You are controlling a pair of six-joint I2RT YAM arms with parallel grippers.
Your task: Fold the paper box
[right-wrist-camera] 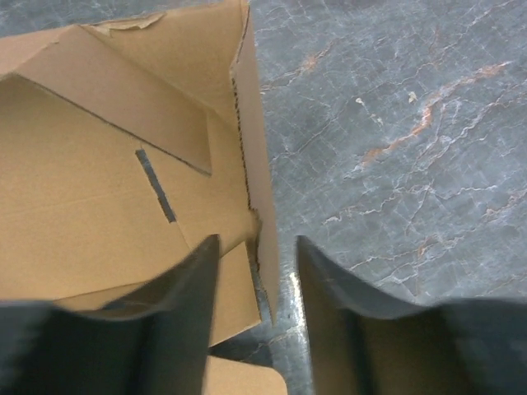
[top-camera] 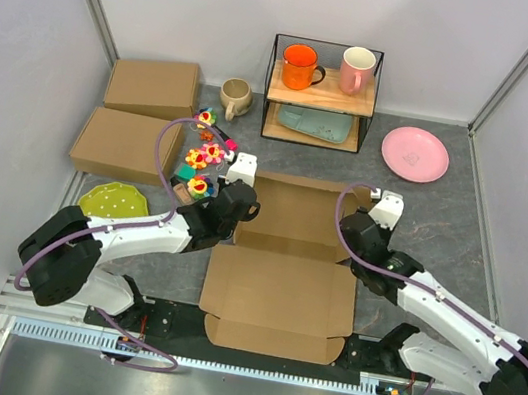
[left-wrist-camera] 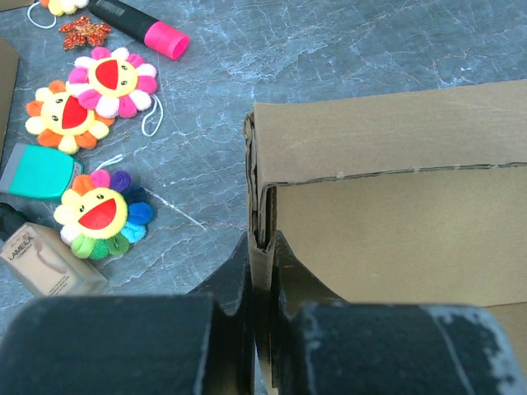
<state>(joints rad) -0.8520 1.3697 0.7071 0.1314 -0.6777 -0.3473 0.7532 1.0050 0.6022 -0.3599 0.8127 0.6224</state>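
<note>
The paper box lies half-formed in the middle of the table, its lid panel flat toward me and its far tray part with walls raised. My left gripper is shut on the box's doubled left side wall, seen edge-on between the fingers in the left wrist view. My right gripper is open at the box's right side. In the right wrist view its fingers straddle the near end of the upright right wall without touching it. A folded corner flap leans inside the box.
Two other flat brown boxes lie at the back left. Flower toys, a pink marker and a small bottle lie beside my left gripper. A green plate, beige mug, mug rack and pink plate surround the box.
</note>
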